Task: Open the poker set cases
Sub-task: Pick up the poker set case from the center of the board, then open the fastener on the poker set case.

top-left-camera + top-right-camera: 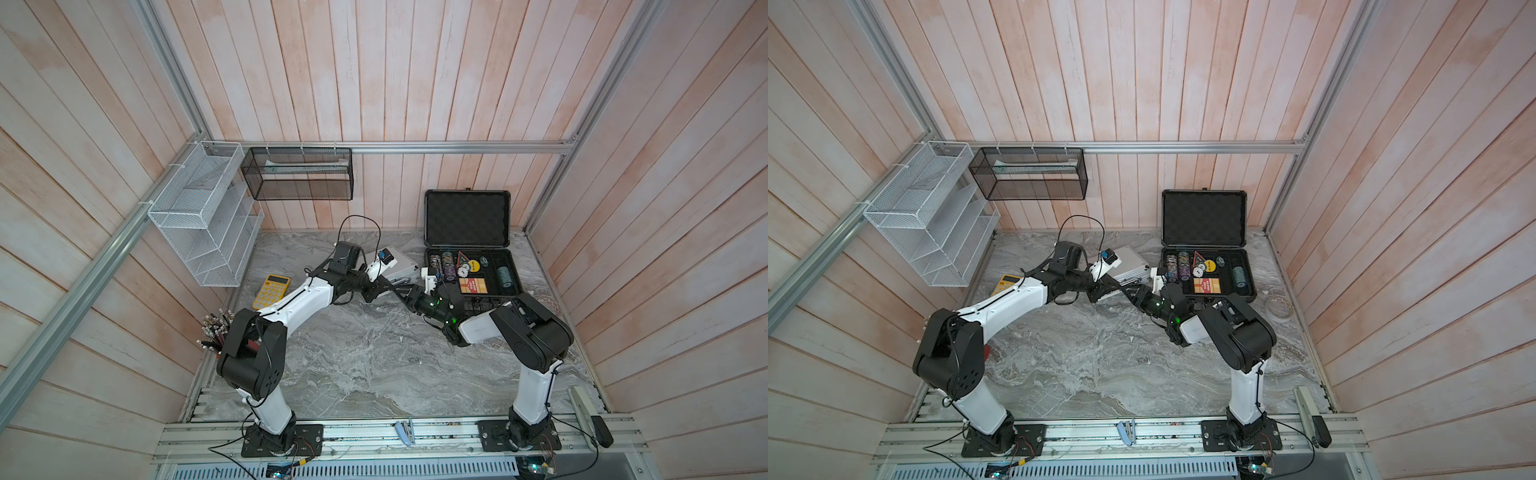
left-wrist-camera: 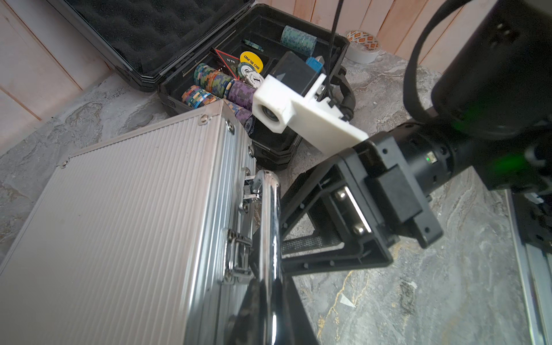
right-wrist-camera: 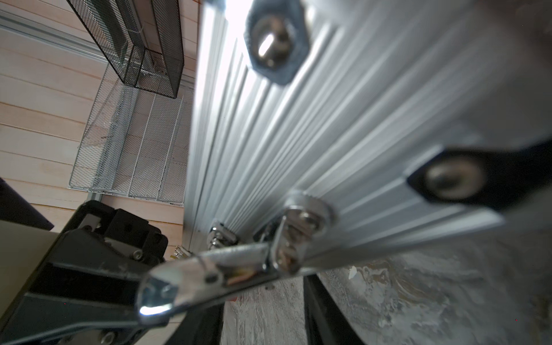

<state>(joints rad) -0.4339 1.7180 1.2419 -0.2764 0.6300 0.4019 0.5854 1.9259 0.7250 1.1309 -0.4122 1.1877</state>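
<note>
While the dark case (image 1: 467,218) stands open at the back right of the table (image 1: 374,365), lid upright against the wall, the silver case (image 1: 397,265) lies with its lid down just to its left, between the 2 arms. That makes 2 cases. 1 is dark, with black foam in the lid and chips in the tray. 1 is ribbed silver aluminium with riveted corners, 1 chrome handle (image 2: 268,215) and 2 latches (image 2: 236,254) on the handle side.

Among the chips, 1 teal roll (image 2: 298,35) lies alone in its own compartment, and 1 yellow disc (image 2: 251,61) sits near the middle.

The left gripper (image 2: 270,316) is closed on the handle. The right gripper (image 2: 285,233) has its jaws partly apart, tips just beside that handle; I cannot tell whether they touch it.

Also about are 1 yellow calculator (image 1: 272,290), 1 black mesh basket (image 1: 297,174), 1 white wire rack (image 1: 203,216) and 1 roll of tape (image 2: 363,44).
</note>
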